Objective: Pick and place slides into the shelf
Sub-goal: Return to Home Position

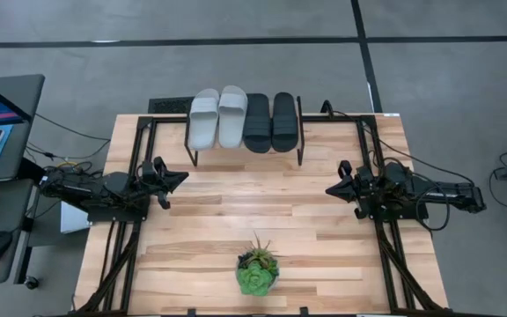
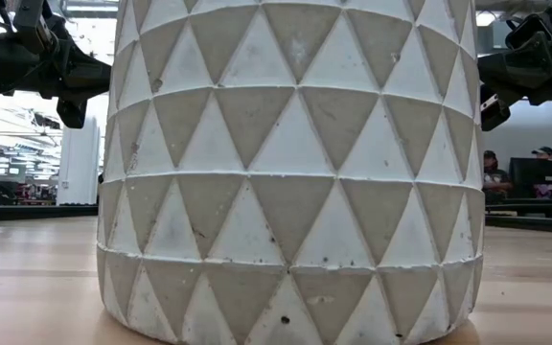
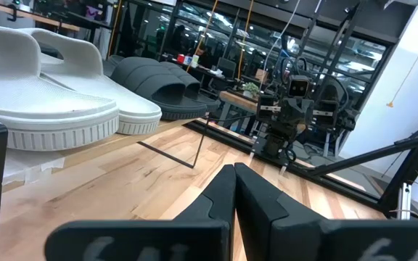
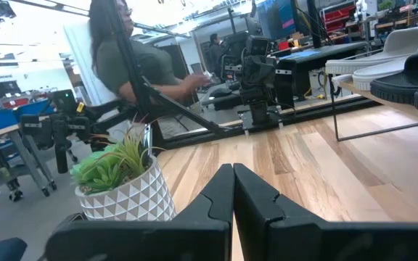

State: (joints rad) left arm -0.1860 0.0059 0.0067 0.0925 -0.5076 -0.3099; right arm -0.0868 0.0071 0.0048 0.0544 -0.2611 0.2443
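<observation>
Slides, four of them, lie side by side on the shelf [image 1: 301, 132] at the far edge of the table [image 1: 236, 211]: the two light grey slides [image 1: 218, 116] on the left, the two black slides [image 1: 269, 121] touching them on the right.

Only the high view shows the full row. In it the left gripper [image 1: 180, 177] hovers over the table's left side and the right gripper [image 1: 331, 188] over its right side, the left one close to the shelf's left leg.

The wrist views settle what the overhead picture cannot: the left gripper [image 3: 234, 168] and the right gripper [image 4: 233, 168] each have their fingers pressed together on nothing.

The low view is almost filled by the white faceted pot [image 2: 295, 172] of the green plant [image 1: 257, 269], which hides the shelf.

A person [image 4: 122, 58] beyond the table appears most plainly in the right wrist view.
</observation>
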